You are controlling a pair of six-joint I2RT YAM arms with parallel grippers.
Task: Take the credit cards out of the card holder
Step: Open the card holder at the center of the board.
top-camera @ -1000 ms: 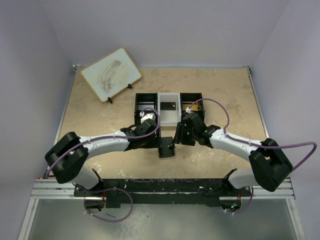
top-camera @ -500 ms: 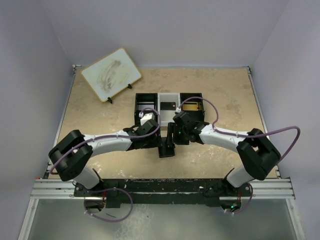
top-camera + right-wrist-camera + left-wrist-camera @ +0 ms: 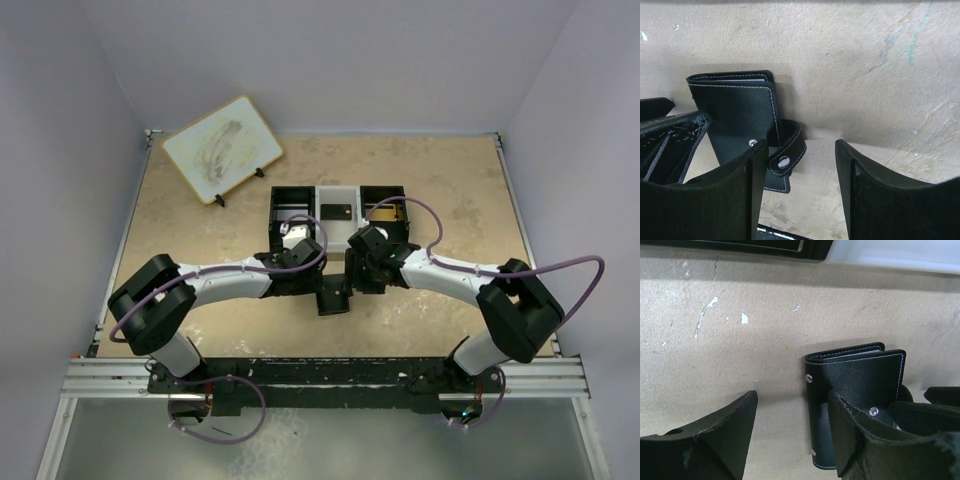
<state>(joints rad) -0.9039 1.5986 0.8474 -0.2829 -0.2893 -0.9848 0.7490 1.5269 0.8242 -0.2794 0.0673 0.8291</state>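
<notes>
Black wallet (image 3: 333, 297) lying on the table (image 3: 200, 240), strap unfastened. Left gripper (image 3: 792, 407) at its left, right gripper (image 3: 800, 147) at its right; both jaws apart, clasping nothing.

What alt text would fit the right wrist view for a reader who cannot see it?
A folded black wallet lies on the tan table, its snap strap undone and sticking out sideways. The open right claw straddles the strap, one finger overlapping the wallet's lower corner, the other over bare table.
</notes>
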